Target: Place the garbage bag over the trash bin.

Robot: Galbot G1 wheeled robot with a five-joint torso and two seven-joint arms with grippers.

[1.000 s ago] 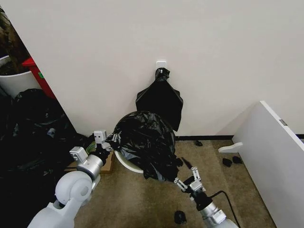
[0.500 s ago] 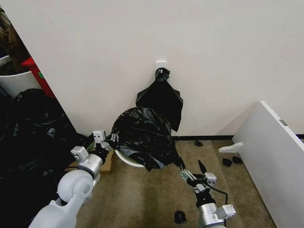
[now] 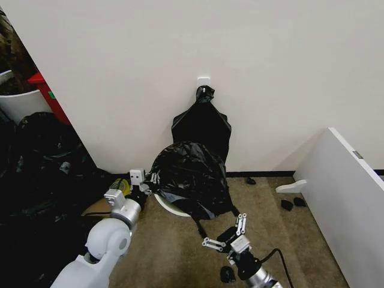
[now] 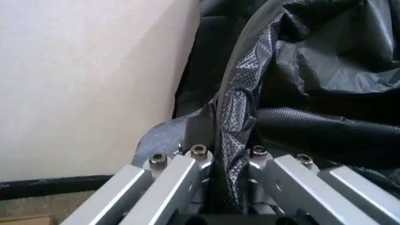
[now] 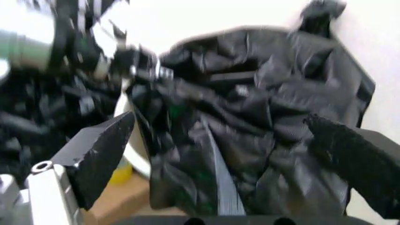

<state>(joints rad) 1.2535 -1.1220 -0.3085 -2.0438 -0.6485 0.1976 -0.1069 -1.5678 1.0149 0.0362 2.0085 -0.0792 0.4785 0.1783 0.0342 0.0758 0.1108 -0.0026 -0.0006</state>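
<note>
a: where is the garbage bag (image 3: 193, 177)?
b: it lies draped over the trash bin (image 3: 171, 206), by the wall, in front of a flat black bundle (image 3: 202, 123) that hangs there.
a: what is the left end effector (image 3: 150, 178) doing?
b: it is clamped on the bag's edge, at the bin's left side.
a: and the right end effector (image 3: 224, 233)?
b: it is up in the air in front of the bag, with its fingers spread wide and nothing between them.

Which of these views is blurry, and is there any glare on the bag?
Right wrist view: motion-smeared, the glossy black plastic garbage bag soft-edged. Left wrist view: sharp, pale sheen on the bag's folds in the left gripper. Head view: evenly lit, only faint highlights on the bag.
</note>
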